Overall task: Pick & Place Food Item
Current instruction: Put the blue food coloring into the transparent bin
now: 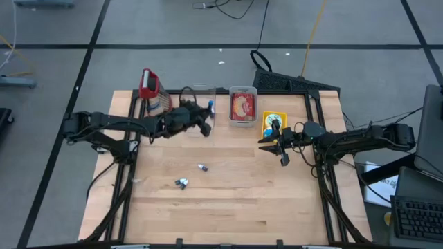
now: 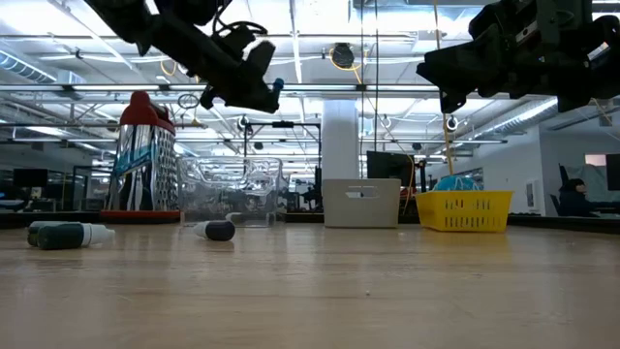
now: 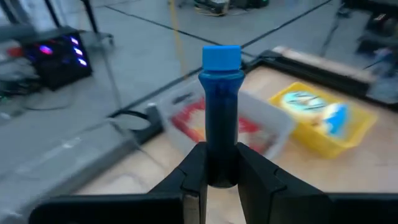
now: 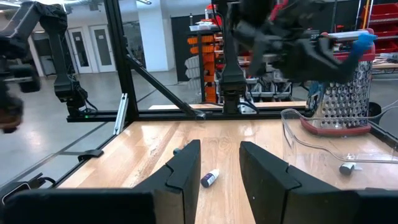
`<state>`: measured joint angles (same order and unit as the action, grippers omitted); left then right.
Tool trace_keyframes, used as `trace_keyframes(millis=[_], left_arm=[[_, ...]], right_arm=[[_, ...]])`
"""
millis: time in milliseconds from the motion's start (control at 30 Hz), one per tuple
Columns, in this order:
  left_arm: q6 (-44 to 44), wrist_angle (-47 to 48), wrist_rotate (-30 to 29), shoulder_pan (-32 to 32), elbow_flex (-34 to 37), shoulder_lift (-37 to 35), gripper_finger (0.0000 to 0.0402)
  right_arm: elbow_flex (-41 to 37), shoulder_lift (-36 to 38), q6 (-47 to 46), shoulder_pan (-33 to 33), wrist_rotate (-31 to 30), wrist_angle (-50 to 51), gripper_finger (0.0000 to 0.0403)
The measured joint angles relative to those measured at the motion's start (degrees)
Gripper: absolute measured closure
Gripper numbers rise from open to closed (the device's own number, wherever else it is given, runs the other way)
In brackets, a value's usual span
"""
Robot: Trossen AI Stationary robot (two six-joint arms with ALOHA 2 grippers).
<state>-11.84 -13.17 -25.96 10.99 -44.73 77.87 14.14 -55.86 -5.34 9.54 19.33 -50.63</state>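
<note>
- Three small tubes lie closest to the table-level camera, on the wooden table [image 1: 228, 200]: two close together [image 2: 65, 234] toward the front and another [image 2: 214, 230] a little behind them, apart from both arms.
- Held high over the rear of the table, the left gripper [image 1: 205, 123] pinches a dark tube with a blue cap [image 3: 221, 112]; its 2 fingers [image 3: 194, 169] press on the tube's lower end, so the cap sticks out ahead of them.
- That tube, by my reading the item being moved, hangs in the air near a clear plastic container [image 1: 201, 97] and beside a grey tray [image 1: 243, 106] holding a red packet, probably so it can be lowered into 1 of them; which one I cannot tell.
- Off to the right, the right gripper [image 1: 280, 143] hovers above the table just in front of a yellow basket [image 1: 275, 121]. Its jaws stand apart with nothing between them, and the bare wood shows through the gap, so it looks like it is waiting clear of the other arm's path.
- Along the back edge, a red-topped metal grater [image 1: 152, 91] stands upright next to the clear container, out of the way of both arms.
- Judging by the 3 tubes on the wood, more picking remains.
</note>
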Motion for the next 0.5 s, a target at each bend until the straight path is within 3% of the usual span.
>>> trace_keyframes(millis=[233,500], left_arm=[[2.59,1.82,0.77,9.12,1.85,0.50,0.0341],[-1.13,-17.35,12.69,17.75,12.84,0.55,0.0341]], right_arm=[[0.01,-0.01,0.00,0.00,0.00,0.69,0.0303],[0.01,-0.01,0.02,0.00,0.00,0.76,0.0303]])
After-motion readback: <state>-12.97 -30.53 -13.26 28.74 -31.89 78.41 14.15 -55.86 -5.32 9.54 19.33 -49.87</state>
